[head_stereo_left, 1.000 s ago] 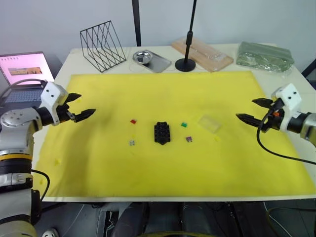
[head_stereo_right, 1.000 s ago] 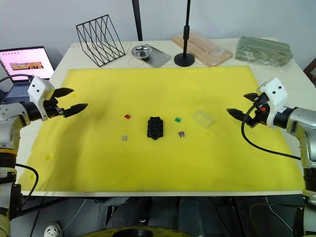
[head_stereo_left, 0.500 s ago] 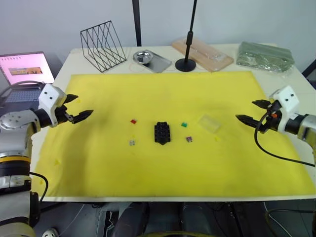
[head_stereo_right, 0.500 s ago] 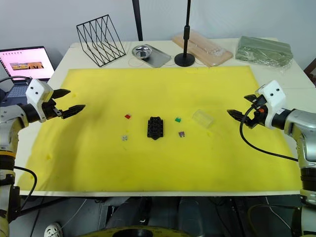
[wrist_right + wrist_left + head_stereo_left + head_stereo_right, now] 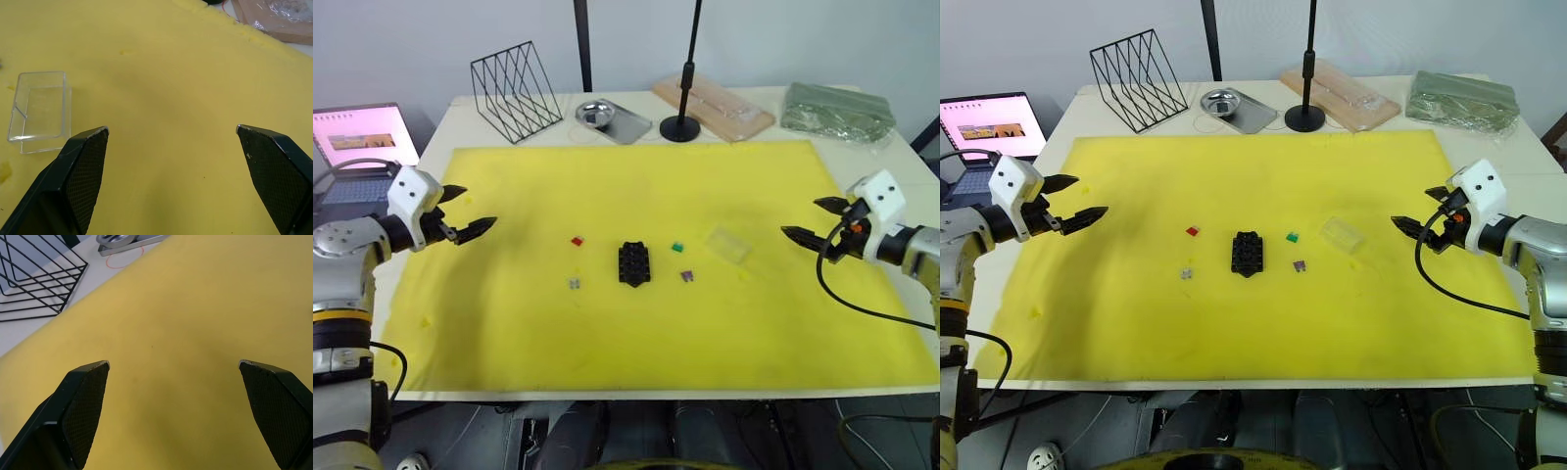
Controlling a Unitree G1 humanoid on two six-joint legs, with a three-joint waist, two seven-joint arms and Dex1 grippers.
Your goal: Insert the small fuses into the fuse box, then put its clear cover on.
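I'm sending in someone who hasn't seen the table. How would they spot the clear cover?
Find the yellow mat covering the table, then the black fuse box at its middle. The clear cover lies toward the right gripper, past the green fuse: the only see-through rectangular cap there.

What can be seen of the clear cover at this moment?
The clear cover is a small transparent rectangular plastic cap with thin walls. It lies flat on the yellow mat, empty, to the robot's right of the black fuse box and apart from it. Nothing touches it; the open right gripper is off to its right.
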